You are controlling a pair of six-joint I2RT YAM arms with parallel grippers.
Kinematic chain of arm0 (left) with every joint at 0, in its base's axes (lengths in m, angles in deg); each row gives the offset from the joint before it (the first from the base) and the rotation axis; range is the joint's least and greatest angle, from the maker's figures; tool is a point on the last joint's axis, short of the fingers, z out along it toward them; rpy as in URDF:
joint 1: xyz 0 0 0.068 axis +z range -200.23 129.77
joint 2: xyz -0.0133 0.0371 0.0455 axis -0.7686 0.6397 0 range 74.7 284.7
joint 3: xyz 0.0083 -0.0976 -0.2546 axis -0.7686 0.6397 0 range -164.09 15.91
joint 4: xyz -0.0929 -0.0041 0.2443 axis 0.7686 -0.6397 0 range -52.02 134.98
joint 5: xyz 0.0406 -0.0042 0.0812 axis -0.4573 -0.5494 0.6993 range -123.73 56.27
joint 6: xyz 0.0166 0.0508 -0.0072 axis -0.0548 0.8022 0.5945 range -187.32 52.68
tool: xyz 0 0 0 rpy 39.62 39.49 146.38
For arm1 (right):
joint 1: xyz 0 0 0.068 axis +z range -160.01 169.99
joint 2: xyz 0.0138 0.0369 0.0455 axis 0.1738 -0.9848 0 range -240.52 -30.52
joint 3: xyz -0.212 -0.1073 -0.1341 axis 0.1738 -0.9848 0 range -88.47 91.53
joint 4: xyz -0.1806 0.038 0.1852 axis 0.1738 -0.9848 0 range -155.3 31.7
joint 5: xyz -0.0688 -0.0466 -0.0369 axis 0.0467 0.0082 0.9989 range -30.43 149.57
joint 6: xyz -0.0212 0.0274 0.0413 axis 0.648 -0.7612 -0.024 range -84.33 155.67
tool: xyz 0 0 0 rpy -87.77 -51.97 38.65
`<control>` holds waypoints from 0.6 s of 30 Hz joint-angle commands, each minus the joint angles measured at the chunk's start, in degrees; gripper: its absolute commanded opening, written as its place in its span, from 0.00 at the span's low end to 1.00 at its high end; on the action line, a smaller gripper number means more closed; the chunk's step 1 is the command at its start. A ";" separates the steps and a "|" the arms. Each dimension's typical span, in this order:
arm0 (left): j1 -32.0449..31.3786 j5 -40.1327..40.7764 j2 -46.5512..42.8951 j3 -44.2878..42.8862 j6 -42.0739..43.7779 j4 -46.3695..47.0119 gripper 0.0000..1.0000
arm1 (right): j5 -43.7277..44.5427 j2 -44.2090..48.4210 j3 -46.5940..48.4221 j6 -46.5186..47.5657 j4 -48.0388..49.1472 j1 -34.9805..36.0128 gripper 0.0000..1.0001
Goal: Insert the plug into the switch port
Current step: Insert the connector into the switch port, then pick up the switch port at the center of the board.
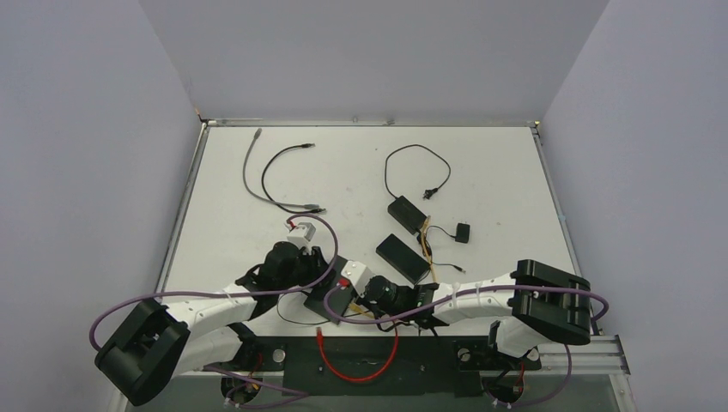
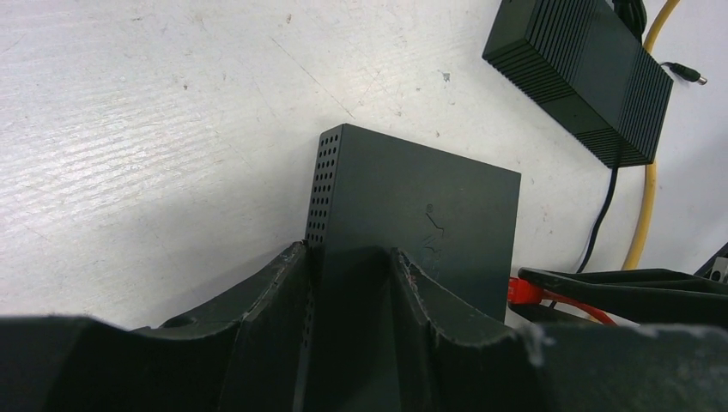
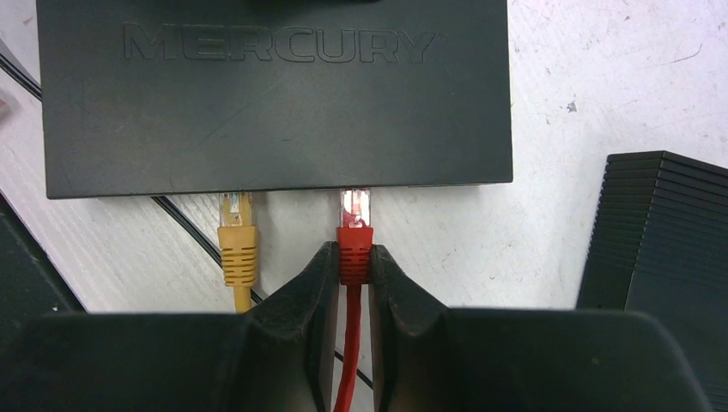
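The black Mercury switch (image 3: 275, 94) lies flat on the white table; in the top view it (image 1: 330, 300) sits between the two arms. My left gripper (image 2: 348, 262) is closing on one end of the switch (image 2: 421, 223). My right gripper (image 3: 354, 262) is shut on the red plug (image 3: 354, 240) by its boot. The plug's clear tip (image 3: 355, 202) is at the switch's port edge, partly inside. A yellow plug (image 3: 237, 236) sits in the neighbouring port to the left. The red cable (image 1: 356, 365) loops down over the near edge.
Two black power bricks (image 1: 403, 256) (image 1: 405, 211) with thin black cords lie right of centre. A ribbed black brick (image 3: 661, 232) is close on the right of the red plug. Grey and black loose cables (image 1: 275, 176) lie at the back left.
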 commanded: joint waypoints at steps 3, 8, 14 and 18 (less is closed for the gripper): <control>-2.23 -9.57 -1.05 1.11 -3.49 1.16 0.32 | 0.56 -0.85 7.45 -1.02 16.84 -1.51 0.00; -2.39 -10.39 -2.42 1.62 -4.20 1.44 0.31 | -1.15 -1.73 8.67 -0.40 18.54 -2.54 0.00; -2.61 -11.38 -3.65 1.85 -5.04 1.68 0.28 | -3.54 -2.45 9.66 -0.09 22.26 -3.88 0.00; -2.93 -11.82 -4.19 2.16 -5.42 2.17 0.27 | -5.29 -2.61 11.08 0.08 22.51 -4.61 0.00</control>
